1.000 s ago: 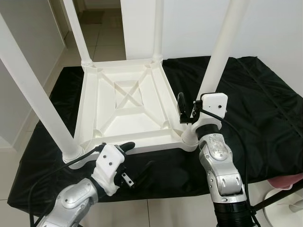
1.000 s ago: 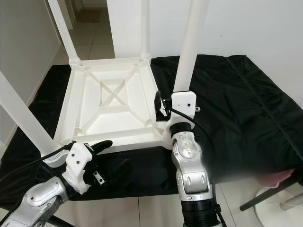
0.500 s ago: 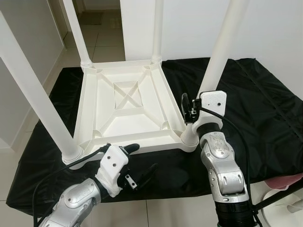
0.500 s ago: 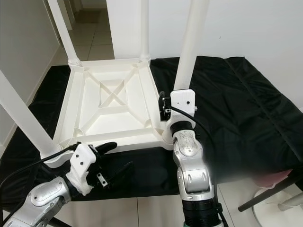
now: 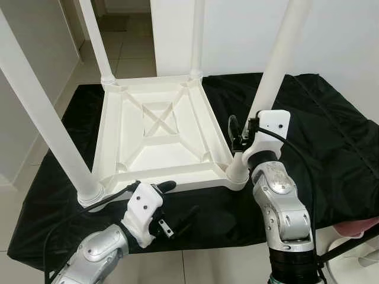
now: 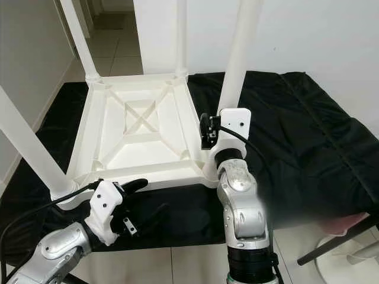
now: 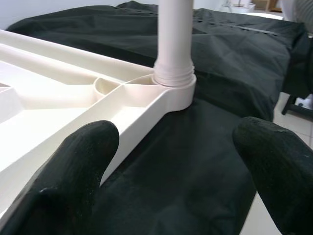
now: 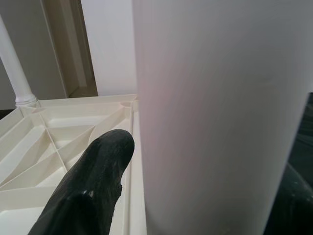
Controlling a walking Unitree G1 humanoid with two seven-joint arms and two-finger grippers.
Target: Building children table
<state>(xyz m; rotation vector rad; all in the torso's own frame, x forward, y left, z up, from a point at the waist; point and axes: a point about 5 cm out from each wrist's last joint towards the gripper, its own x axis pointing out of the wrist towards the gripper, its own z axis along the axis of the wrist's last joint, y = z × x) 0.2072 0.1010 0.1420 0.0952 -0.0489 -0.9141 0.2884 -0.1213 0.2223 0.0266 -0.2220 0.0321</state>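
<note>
A white plastic children's table (image 5: 177, 180) lies upside down on a black cloth (image 5: 320, 130), its legs pointing up. My right gripper (image 5: 251, 131) is open around the near-right leg (image 5: 275, 65), just above its screw socket. In the right wrist view the leg (image 8: 220, 98) stands between the two black fingers (image 8: 93, 186). Low at the table's front rim, my left gripper (image 5: 177, 200) is open. One of its fingers (image 7: 73, 171) lies over the rim and the other over the cloth, with nothing between them. The near-left leg (image 5: 41, 112) rises beside it.
Two far legs (image 5: 95, 35) (image 5: 197, 35) stand at the table's back corners. Tiled floor runs past the cloth on the left. A pink object (image 5: 358, 228) and a black stand leg (image 5: 349, 245) are at the bottom right. A white wall is behind.
My right gripper has hardly moved on the near-right leg. My left gripper has crept slightly right along the front rim, still open.
</note>
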